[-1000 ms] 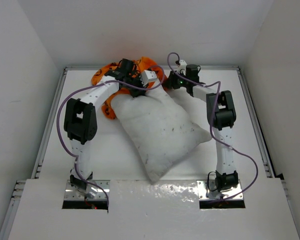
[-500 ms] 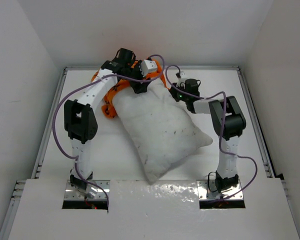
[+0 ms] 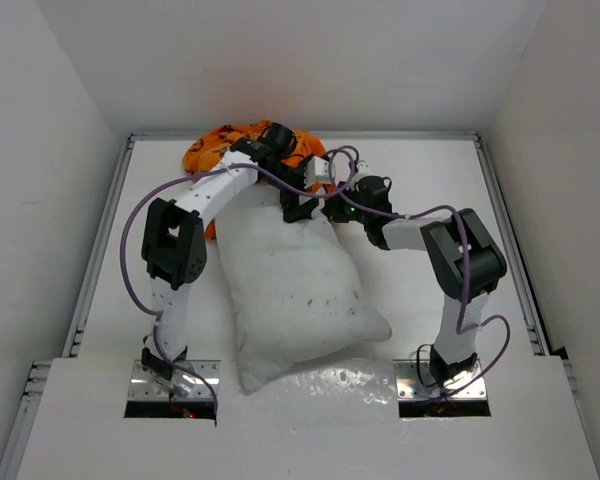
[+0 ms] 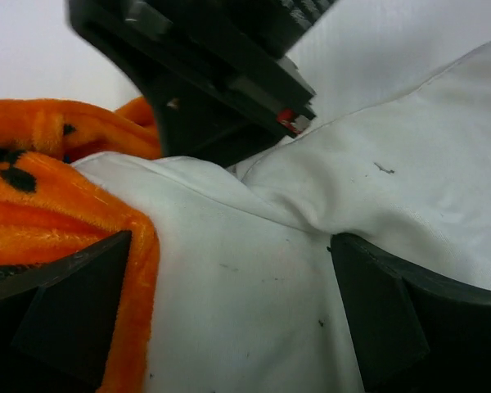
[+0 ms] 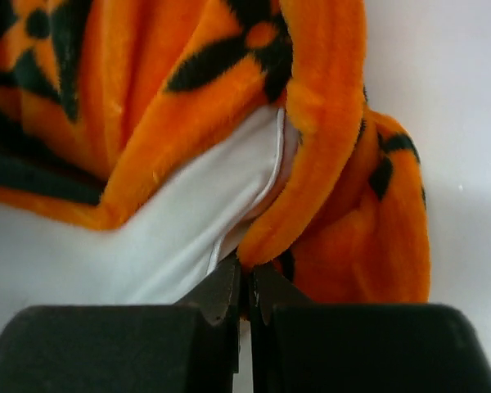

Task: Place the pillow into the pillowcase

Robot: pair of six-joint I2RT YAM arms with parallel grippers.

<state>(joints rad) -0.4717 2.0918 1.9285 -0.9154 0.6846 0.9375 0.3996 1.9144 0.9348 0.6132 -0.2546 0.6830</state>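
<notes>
Left gripper [image 4: 229,303] stands wide open, one jaw on each side of the pillow's far end, probably ready to push it in. The pillow [image 3: 290,290] lies on the table [image 3: 510,220] between the arms, almost all outside the pillowcase [image 3: 215,148], which is bunched at the far edge around that end. Right gripper [image 5: 244,282] is closed on the orange hem, I think to hold the mouth open.

Your white counter [image 3: 430,260] carries the pillow [image 3: 290,290] mid-surface and the orange pillowcase [image 3: 215,148] bunched at its far edge.
</notes>
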